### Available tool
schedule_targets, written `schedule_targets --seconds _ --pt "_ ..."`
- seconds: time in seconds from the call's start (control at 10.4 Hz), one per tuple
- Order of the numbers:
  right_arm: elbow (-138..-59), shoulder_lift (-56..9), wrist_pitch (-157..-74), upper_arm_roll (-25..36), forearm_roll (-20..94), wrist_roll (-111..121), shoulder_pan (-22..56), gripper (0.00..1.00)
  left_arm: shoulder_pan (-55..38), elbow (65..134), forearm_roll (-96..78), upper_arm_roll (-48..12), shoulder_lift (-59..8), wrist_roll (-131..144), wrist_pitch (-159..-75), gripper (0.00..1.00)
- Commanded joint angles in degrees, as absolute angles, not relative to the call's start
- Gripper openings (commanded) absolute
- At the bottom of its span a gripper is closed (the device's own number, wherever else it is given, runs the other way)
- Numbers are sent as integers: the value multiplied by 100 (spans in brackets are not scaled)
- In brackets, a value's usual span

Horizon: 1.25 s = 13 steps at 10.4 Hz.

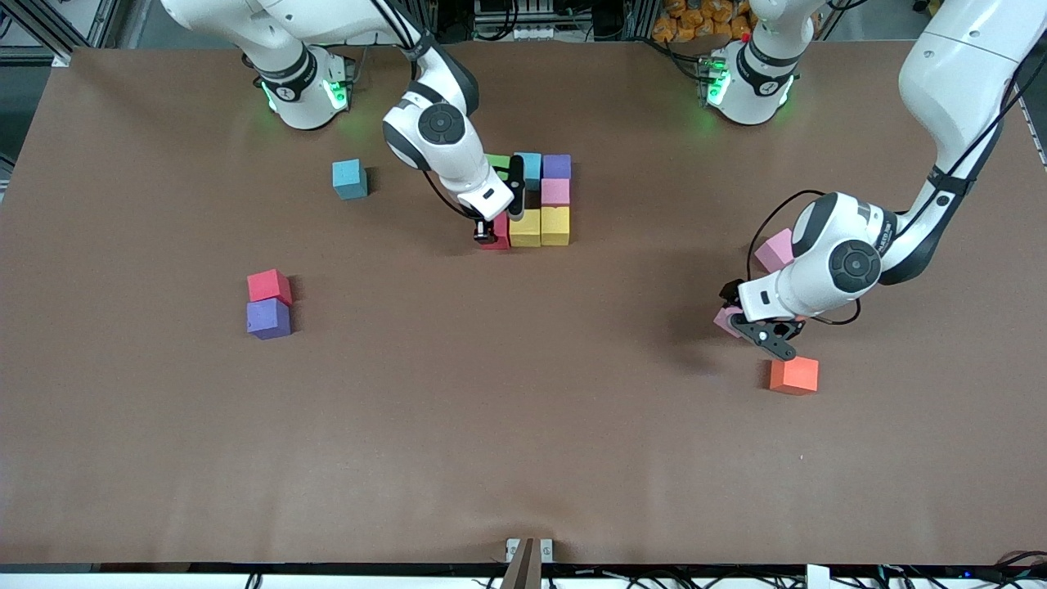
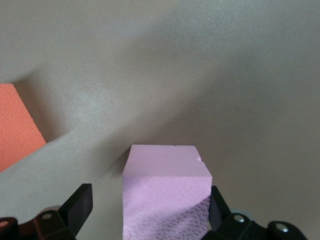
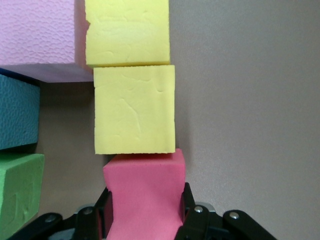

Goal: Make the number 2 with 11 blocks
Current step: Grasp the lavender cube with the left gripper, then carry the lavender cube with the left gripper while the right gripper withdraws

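The number 2 stands part-built at mid-table: green [image 1: 496,161], blue [image 1: 529,168] and purple [image 1: 557,166] blocks in a row, then a pink block [image 1: 554,191] and two yellow blocks [image 1: 554,225] [image 1: 525,228]. My right gripper [image 1: 497,225] [image 3: 145,205] is shut on a red block [image 1: 501,231] [image 3: 144,192] that touches the yellow block [image 3: 134,111]. My left gripper [image 1: 748,317] [image 2: 150,205] stands open around a pink block [image 1: 725,320] [image 2: 167,192] on the table, with one finger [image 2: 80,205] clear of it.
Loose blocks lie around: an orange one [image 1: 793,375] [image 2: 15,127] and a second pink one [image 1: 775,249] by the left gripper. A teal one [image 1: 349,179], a red one [image 1: 269,286] and a purple one [image 1: 268,318] lie toward the right arm's end.
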<state>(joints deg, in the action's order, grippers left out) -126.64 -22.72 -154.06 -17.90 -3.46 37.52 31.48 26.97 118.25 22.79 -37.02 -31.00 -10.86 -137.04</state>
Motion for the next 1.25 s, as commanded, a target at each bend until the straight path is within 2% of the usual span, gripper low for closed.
schedule_targets --seconds 0.0,0.1,0.29,0.38,0.48,0.67,0.77,1.15 --pt "-12586 -2320 -15399 -1731 -343 3491 3226 50 2619 11856 2443 -3656 -3059 -958 -13781 69" --pt "-12586 -2320 -15398 -1731 -351 3446 3234 52 2619 11848 2443 -3656 -3059 -958 -13781 57" --pt "-12586 -2312 -15398 -1731 -352 3445 3226 52 2488 11830 2452 -3656 -3050 -601 -13746 22" --pt "-12586 -2312 -15398 -1731 -352 3454 3226 52 2305 11787 2443 -3656 -3050 -241 -13720 17" --pt "-12551 -2312 -15390 -1731 -360 3454 3234 54 2233 11734 2452 -3656 -3041 58 -13711 17" --pt "-12516 -2303 -15363 -1731 -369 3445 3234 64 1971 11436 2444 -3656 -3120 499 -13510 17" --pt "-12516 -2303 -15355 -1731 -369 3437 3234 67 1803 11208 2443 -3648 -3120 710 -13309 17" --pt "-12524 -2312 -15363 -1731 -369 3445 3234 67 1521 10495 2242 -3682 -3094 1290 -12385 17"
